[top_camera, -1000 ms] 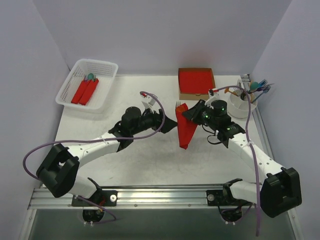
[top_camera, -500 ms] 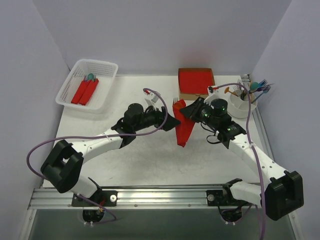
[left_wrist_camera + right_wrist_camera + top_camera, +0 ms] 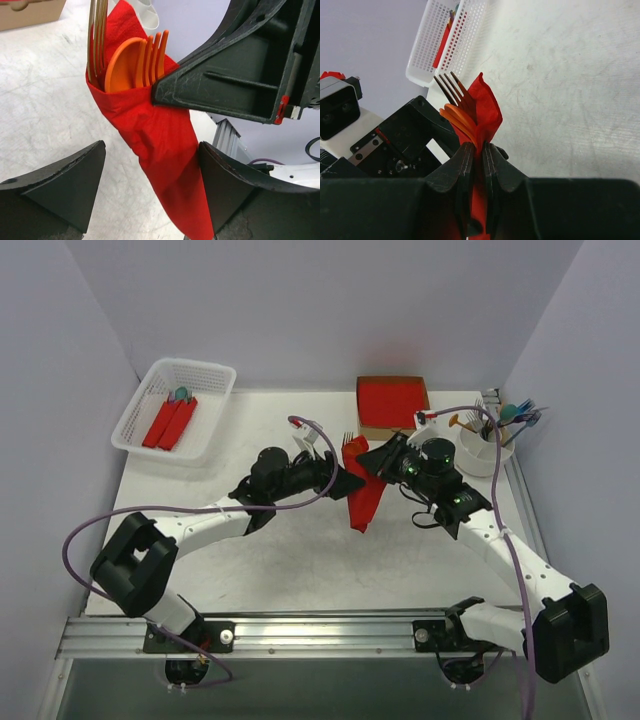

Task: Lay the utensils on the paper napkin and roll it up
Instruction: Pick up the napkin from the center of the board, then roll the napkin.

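Note:
The paper napkin (image 3: 364, 498) is a slim red roll holding a silver-grey fork (image 3: 350, 444), an orange spoon and an orange fork (image 3: 137, 62). My right gripper (image 3: 378, 464) is shut on the roll's upper part, seen between its pads in the right wrist view (image 3: 478, 152). The roll hangs tilted above the table. My left gripper (image 3: 343, 482) is open around the roll's lower part (image 3: 165, 145). Its right finger (image 3: 240, 192) touches the paper and its left finger (image 3: 65, 187) stands apart.
A white basket (image 3: 212, 375) at the far left holds red rolls. A brown cardboard box with a thick red stack (image 3: 392, 402) lies behind the grippers. A white cup of utensils (image 3: 480, 452) stands at the far right. A metal rail (image 3: 320, 632) runs along the near edge.
My right gripper has carried the roll a little left and away from the near edge. My left gripper has moved in towards it, and its jaws now stand around the roll.

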You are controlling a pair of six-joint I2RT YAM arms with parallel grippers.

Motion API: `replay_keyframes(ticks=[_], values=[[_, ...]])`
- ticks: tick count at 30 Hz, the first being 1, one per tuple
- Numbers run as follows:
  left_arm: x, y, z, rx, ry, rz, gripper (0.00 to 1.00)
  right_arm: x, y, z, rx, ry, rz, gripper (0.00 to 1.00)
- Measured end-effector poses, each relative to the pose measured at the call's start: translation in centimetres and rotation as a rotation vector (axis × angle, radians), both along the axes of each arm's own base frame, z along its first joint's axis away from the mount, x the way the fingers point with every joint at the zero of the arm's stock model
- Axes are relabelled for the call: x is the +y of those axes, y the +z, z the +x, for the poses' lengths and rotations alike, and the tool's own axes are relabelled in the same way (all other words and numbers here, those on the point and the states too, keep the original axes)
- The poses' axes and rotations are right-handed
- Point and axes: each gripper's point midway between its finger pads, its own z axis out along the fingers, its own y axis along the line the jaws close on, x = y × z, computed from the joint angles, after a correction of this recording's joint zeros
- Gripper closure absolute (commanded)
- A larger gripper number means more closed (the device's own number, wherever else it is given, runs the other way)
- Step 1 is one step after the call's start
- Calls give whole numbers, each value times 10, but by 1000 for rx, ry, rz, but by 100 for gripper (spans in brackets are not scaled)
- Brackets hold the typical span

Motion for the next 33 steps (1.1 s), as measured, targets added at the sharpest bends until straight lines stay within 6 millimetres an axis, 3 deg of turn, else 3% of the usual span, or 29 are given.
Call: replay_keyframes(ticks=[13, 26, 33], values=[[-5, 23, -1, -52, -23, -83, 28, -1, 11, -3, -28, -2, 18, 100], [-9, 15, -3, -28, -48, -89, 34, 1, 11, -4, -28, 3, 18, 100], [-12, 21, -4, -36, -62, -114, 36, 0, 13, -5, -34, 1, 20, 100]])
